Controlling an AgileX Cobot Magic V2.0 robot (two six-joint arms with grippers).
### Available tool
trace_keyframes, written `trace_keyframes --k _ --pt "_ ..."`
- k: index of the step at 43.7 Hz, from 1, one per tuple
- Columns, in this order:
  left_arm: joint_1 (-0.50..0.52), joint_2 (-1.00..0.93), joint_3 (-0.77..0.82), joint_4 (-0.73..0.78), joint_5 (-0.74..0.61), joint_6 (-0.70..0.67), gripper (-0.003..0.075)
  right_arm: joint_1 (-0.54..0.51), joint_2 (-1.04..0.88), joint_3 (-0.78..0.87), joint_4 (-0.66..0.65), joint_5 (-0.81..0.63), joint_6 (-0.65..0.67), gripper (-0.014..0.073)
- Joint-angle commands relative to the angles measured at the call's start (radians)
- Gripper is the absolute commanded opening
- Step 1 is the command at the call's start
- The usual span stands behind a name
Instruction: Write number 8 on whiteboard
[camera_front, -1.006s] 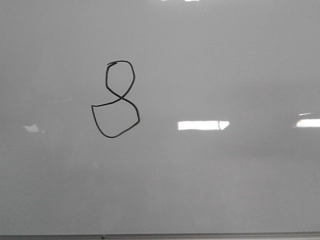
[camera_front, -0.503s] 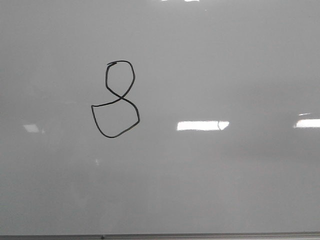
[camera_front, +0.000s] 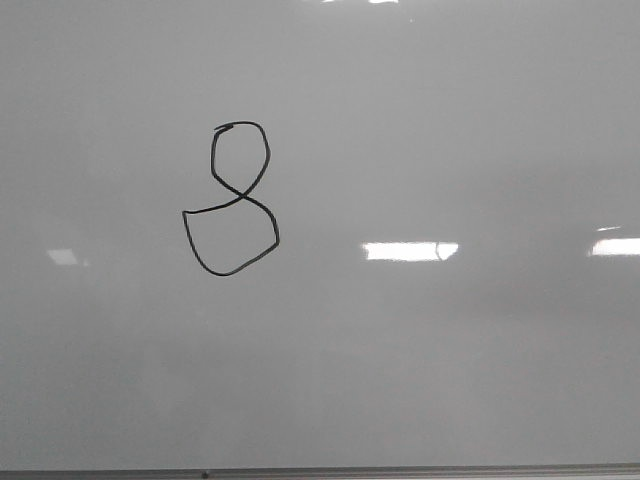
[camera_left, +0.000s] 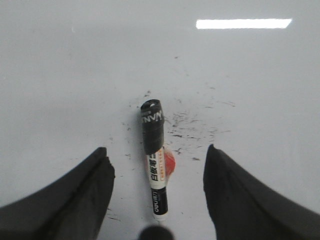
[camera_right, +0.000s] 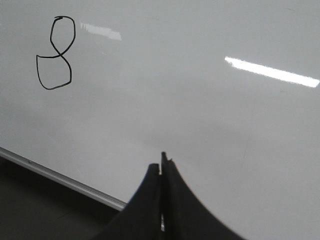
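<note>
A black hand-drawn number 8 (camera_front: 232, 198) stands left of centre on the glossy whiteboard (camera_front: 440, 120); it also shows in the right wrist view (camera_right: 55, 52). No gripper appears in the front view. In the left wrist view my left gripper (camera_left: 157, 160) is open, its jaws wide apart on either side of a capped black-and-white marker (camera_left: 154, 155) that lies flat on the board, touched by neither finger. In the right wrist view my right gripper (camera_right: 161, 162) is shut and empty, over the board (camera_right: 210, 120) near its edge.
The board's thin grey frame edge runs along the bottom of the front view (camera_front: 320, 471) and across the right wrist view (camera_right: 60, 177), with dark floor beyond it. Black smudge marks (camera_left: 192, 125) lie by the marker. Bright light reflections (camera_front: 410, 251) sit on the board.
The 8 and board have not moved. Only the light reflections have shifted slightly.
</note>
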Motion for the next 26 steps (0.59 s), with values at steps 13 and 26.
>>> trace_keyframes --k 13,26 --pt "-0.003 -0.353 0.029 -0.024 0.087 0.001 0.0257 -0.006 0.012 -0.025 0.007 -0.078 -0.001 -0.0069" --pt "-0.003 -0.670 0.119 -0.056 0.181 0.003 -0.0019 -0.006 0.012 -0.025 0.007 -0.078 -0.001 -0.0069"
